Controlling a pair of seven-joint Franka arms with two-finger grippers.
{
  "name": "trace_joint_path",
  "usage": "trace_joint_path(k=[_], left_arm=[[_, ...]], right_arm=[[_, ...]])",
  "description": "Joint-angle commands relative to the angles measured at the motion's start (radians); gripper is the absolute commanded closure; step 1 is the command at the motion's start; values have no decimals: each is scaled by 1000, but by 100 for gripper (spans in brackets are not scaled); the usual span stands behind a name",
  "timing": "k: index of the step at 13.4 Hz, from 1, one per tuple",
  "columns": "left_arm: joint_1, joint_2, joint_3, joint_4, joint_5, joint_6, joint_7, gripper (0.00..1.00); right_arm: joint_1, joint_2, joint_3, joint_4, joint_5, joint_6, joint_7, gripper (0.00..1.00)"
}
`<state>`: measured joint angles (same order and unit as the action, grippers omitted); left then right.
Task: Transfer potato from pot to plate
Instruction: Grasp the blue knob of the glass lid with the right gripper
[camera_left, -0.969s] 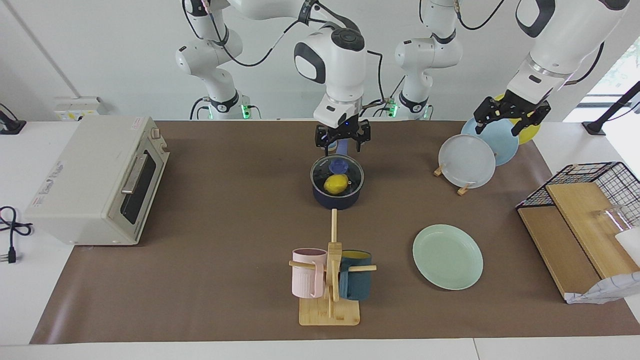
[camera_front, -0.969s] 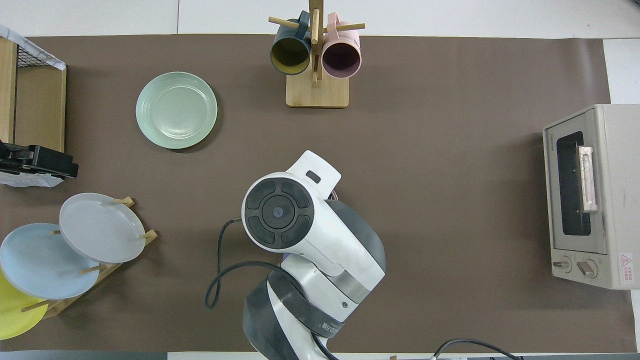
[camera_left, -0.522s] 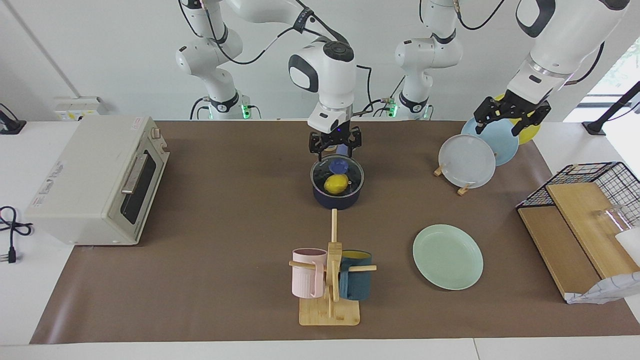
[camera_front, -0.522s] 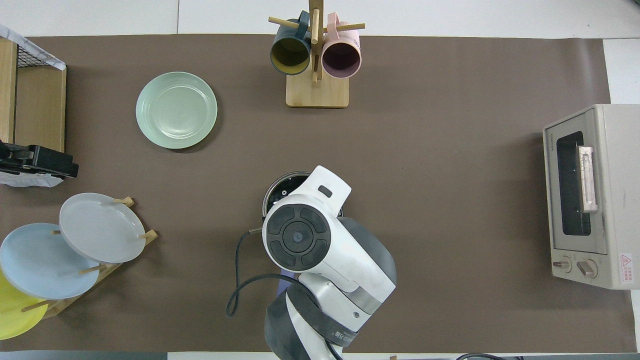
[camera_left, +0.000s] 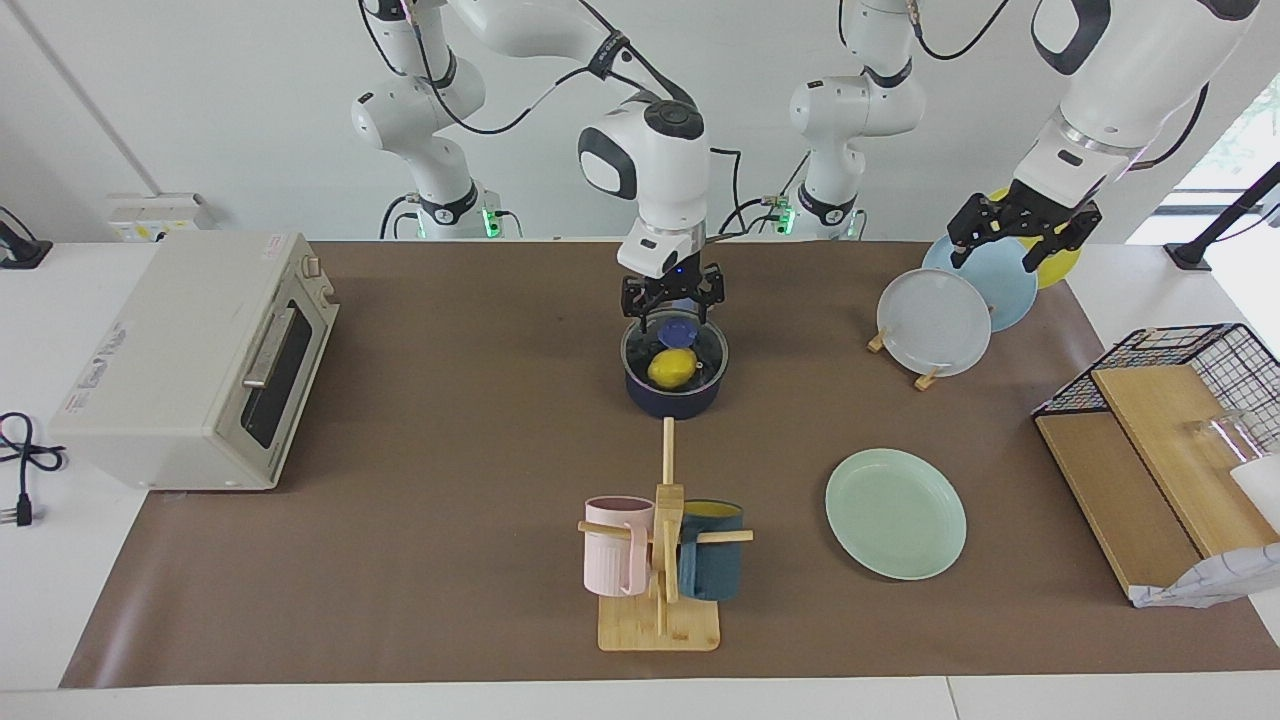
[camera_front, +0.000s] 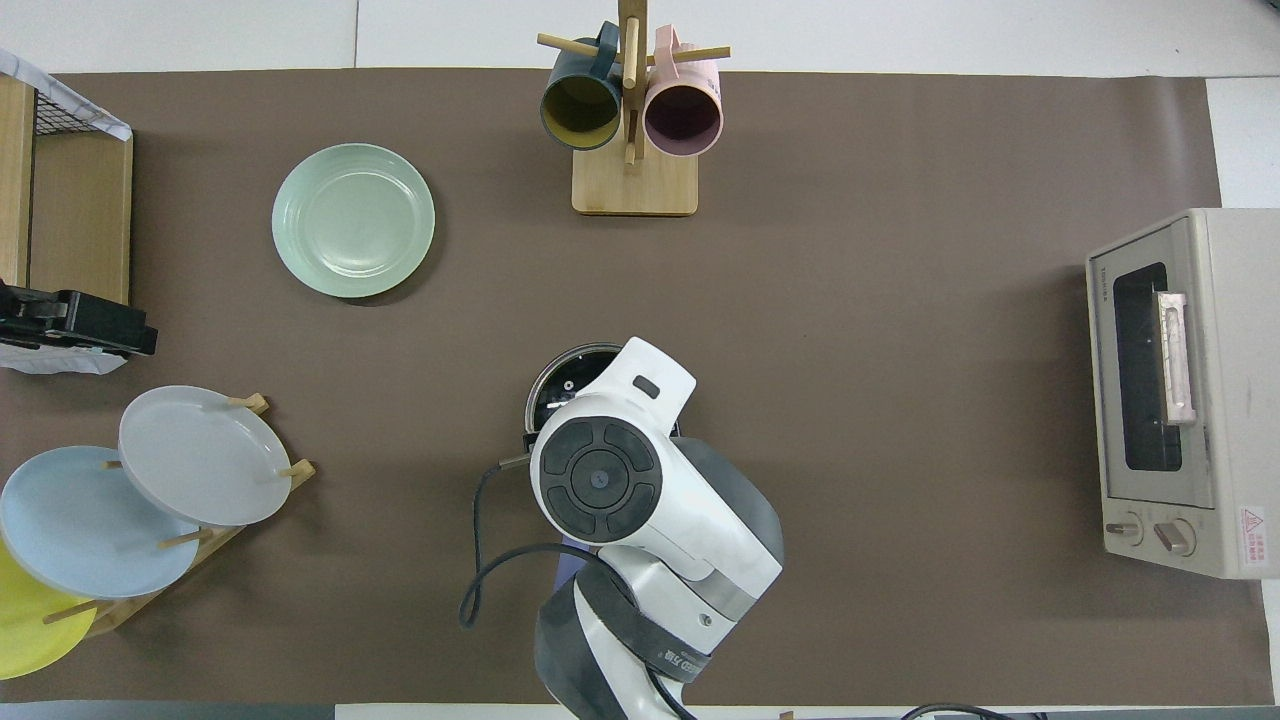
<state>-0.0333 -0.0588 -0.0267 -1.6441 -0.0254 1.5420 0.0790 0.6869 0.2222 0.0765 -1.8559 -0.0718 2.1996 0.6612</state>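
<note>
The yellow potato (camera_left: 672, 368) lies in the dark navy pot (camera_left: 675, 398) at mid-table, under a clear glass lid with a blue knob (camera_left: 678, 328). The pot's blue handle (camera_left: 684, 296) points toward the robots. My right gripper (camera_left: 672, 300) hangs open just above the lid knob, not touching it. In the overhead view my right arm covers most of the pot (camera_front: 558, 378) and hides the potato. The mint-green plate (camera_left: 896, 513) (camera_front: 353, 220) lies empty, farther from the robots, toward the left arm's end. My left gripper (camera_left: 1022, 240) (camera_front: 75, 320) waits open over the plate rack.
A mug tree (camera_left: 660, 570) with a pink and a dark teal mug stands farther out than the pot. A rack with grey, blue and yellow plates (camera_left: 935, 322) is at the left arm's end, beside a wire basket (camera_left: 1180, 370). A toaster oven (camera_left: 190, 360) stands at the right arm's end.
My right gripper has come down and shifted slightly over the pot's lid knob. The left arm, the pot and the potato have not moved.
</note>
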Motion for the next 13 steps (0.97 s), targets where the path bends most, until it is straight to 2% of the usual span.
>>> trace_joint_path(k=[1, 12, 13], left_arm=[[12, -23, -9, -19, 18, -5, 2, 0], [9, -23, -10, -19, 18, -5, 2, 0], [6, -23, -10, -19, 18, -5, 4, 0]], right_arm=[[0, 18, 0, -8, -40, 37, -5, 0], [-3, 43, 2, 14, -68, 54, -3, 1], [-1, 43, 2, 14, -68, 54, -2, 5]])
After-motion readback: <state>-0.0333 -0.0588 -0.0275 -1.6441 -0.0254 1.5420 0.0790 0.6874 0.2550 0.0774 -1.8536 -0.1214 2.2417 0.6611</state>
